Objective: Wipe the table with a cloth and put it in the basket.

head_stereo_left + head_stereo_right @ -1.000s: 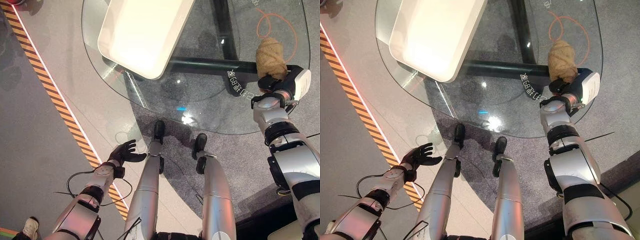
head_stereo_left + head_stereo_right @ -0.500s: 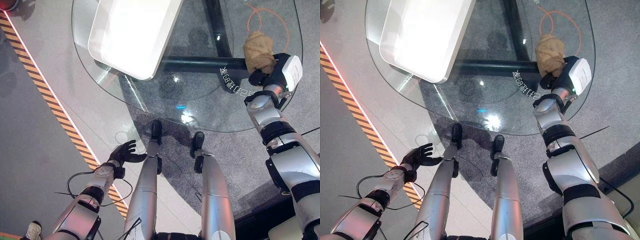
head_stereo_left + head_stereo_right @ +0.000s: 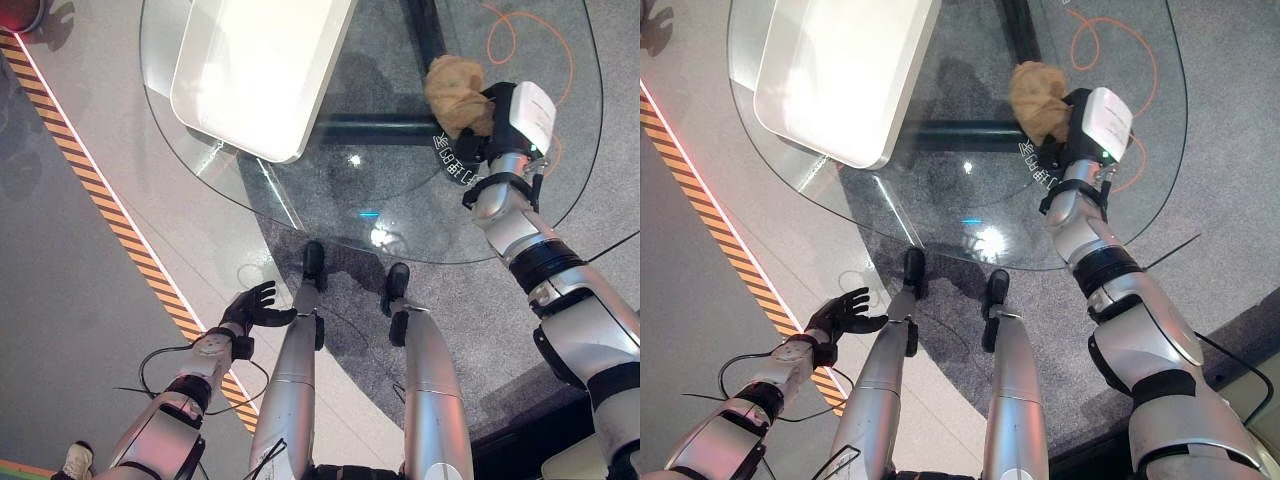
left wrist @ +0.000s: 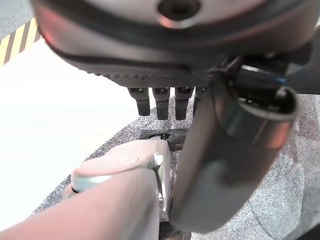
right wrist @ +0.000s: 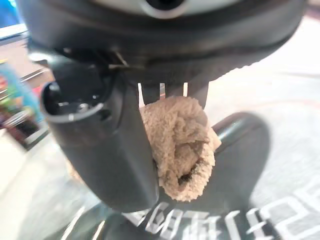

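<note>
The robot's right hand (image 3: pixel 478 130), its fingers curled around a bunched tan cloth (image 3: pixel 456 94), has swept the wad across the round glass surface (image 3: pixel 400 215) toward the white basket (image 3: pixel 262 70) over the past second; a moment ago the cloth lay out near the surface's right rim, and it now sits close to the middle, still well short of the basket. The sideways travel reads as a wiping stroke in progress, so the drop into the basket likely remains to be done. The left hand (image 3: pixel 250 309) hangs low beside the surface's near edge, over the floor, fingers loosely spread and holding nothing, unchanged. Counted: one cloth, one basket, one glass surface, and one orange line (image 3: pixel 500 30) looped on the glass beyond the cloth.
</note>
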`<state>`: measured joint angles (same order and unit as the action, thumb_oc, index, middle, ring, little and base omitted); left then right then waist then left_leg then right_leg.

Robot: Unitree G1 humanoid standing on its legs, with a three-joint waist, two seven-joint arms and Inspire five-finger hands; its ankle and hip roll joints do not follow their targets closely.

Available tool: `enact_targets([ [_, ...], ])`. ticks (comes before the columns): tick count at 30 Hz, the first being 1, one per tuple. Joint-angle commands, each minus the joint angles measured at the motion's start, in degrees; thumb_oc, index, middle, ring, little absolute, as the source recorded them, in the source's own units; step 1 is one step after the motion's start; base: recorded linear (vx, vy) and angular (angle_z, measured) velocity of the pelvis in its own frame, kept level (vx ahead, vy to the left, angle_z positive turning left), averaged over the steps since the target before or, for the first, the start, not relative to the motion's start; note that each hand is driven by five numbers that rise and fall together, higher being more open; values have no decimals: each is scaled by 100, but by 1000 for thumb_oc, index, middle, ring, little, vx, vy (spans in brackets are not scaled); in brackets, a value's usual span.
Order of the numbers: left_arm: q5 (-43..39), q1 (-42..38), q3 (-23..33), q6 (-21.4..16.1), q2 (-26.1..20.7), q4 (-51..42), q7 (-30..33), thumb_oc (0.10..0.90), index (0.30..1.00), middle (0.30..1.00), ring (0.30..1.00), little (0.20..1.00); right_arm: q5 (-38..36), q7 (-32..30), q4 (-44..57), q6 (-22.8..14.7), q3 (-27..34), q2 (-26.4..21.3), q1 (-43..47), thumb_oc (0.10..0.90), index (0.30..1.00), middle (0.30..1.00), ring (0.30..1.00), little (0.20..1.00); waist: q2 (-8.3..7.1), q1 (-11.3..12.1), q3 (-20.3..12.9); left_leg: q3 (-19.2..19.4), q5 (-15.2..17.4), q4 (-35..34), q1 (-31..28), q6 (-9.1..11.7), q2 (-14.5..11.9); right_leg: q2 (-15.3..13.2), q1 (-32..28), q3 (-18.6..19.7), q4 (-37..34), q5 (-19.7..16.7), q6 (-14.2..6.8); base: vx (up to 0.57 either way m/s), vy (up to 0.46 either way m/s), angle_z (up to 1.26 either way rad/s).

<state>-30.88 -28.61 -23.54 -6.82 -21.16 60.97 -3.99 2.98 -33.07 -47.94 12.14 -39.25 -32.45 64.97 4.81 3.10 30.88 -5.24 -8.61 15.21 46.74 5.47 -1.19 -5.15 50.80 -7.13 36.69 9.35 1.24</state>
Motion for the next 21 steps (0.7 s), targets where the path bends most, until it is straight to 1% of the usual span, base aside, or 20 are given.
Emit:
enact_targets([
  [1, -1, 361, 170, -157, 117, -62, 125, 800, 900, 900, 900, 900, 559, 519, 777, -313, -442, 383, 65, 100, 300, 300, 300, 200, 111, 142, -108, 462, 867, 861, -119, -476, 450, 274, -326, -42, -684, -385, -103, 0, 0, 0],
  [9, 21, 384, 203, -150, 172, -107, 170, 800, 900, 900, 900, 900, 794, 838, 1311, -316, -631, 558, -201, 100, 300, 300, 300, 200, 103, 110, -108, 490, 825, 828, -115, -463, 459, 279, -316, -33, -720, -402, -101, 0, 0, 0],
  [21, 34, 372, 281, -161, 219, -134, 222, 800, 900, 900, 900, 900, 1016, 1263, 1695, -453, -770, 743, -609, 100, 300, 300, 300, 200, 71, 77, -108, 501, 787, 817, -70, -449, 453, 267, -267, -39, -716, -417, -117, 0, 0, 0],
])
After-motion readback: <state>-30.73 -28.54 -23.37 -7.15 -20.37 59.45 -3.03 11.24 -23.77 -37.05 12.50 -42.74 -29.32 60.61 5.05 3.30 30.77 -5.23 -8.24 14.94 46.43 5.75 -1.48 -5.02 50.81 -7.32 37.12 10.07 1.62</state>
